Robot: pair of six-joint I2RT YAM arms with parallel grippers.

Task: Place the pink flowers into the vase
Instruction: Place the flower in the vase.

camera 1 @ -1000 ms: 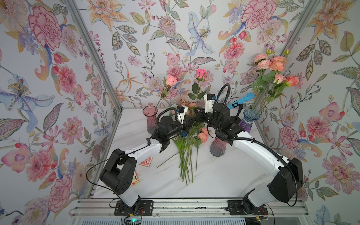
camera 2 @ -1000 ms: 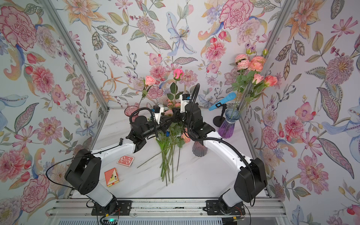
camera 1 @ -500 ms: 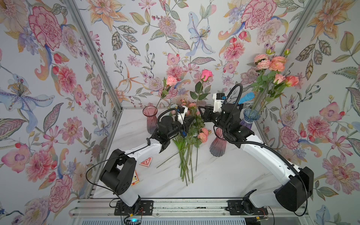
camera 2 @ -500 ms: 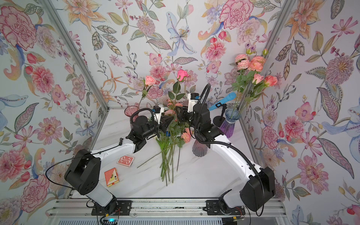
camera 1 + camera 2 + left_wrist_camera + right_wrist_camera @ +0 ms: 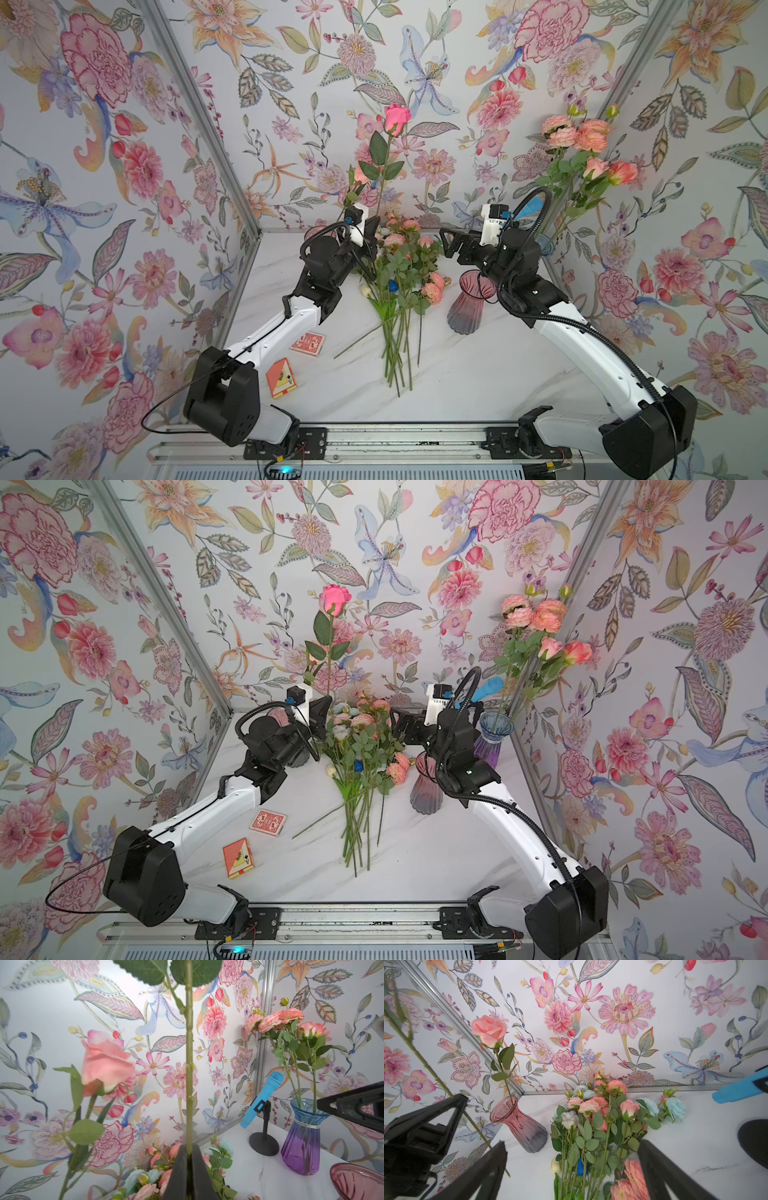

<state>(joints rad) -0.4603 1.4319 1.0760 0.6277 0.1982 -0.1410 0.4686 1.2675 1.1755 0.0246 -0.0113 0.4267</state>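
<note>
The left hand pinches the upright pink rose low on its stem. The right hand gapes empty near the flower bunch on the table. Being top-heavy, the rose could swivel and miss the pink vase.

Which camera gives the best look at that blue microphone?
The left wrist view: the blue microphone shows whole, tilted on its black stand beside the purple vase. In both top views the right arm hides much of it. The right wrist view catches only one blue end.

Floral wallpaper walls, white marble tabletop
</note>
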